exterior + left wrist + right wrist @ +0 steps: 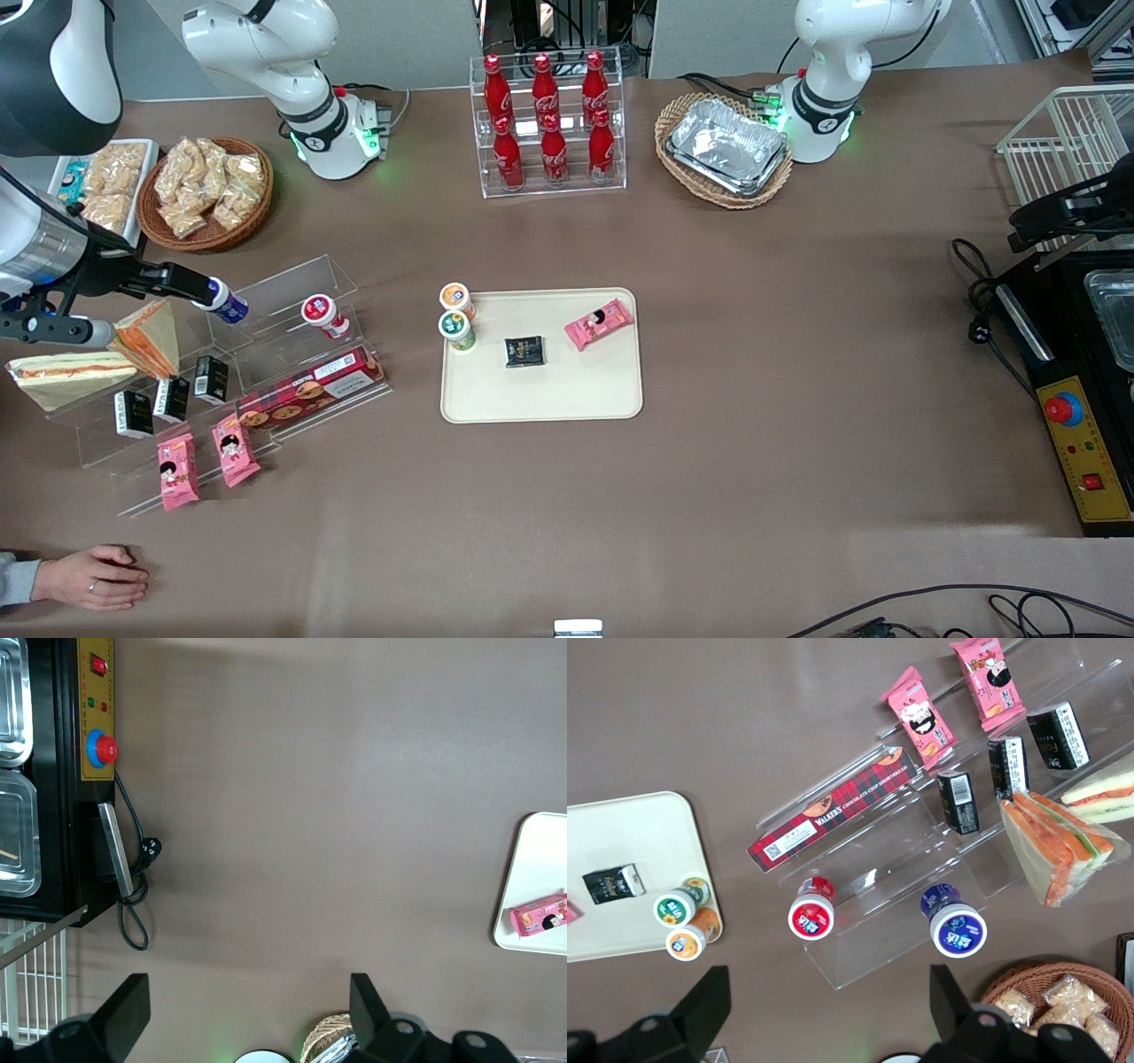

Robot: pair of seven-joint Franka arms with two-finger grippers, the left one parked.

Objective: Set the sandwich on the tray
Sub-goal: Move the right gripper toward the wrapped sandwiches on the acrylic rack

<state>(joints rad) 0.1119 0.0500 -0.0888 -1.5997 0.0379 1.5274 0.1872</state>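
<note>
Brown counter (797,354): hand (831,1014) hovers wide above the display shelves, and could seize the orange-layered wedge (1052,846) beside the sandwich (66,372) by mistake.

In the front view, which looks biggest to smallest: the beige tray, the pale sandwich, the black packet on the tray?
1. Tray.
2. Sandwich, on the clear rack.
3. Black packet.
The claw, open, hangs above the rack.

Light: even, bright, from overhead.
Shadows: soft, short under the tray (540,403).
Glare: foil trays (728,146) and acrylic shelf (292,283) glint.
Focus: gripper (833,1014) fingers nearest the wrist lens look soft.
</note>
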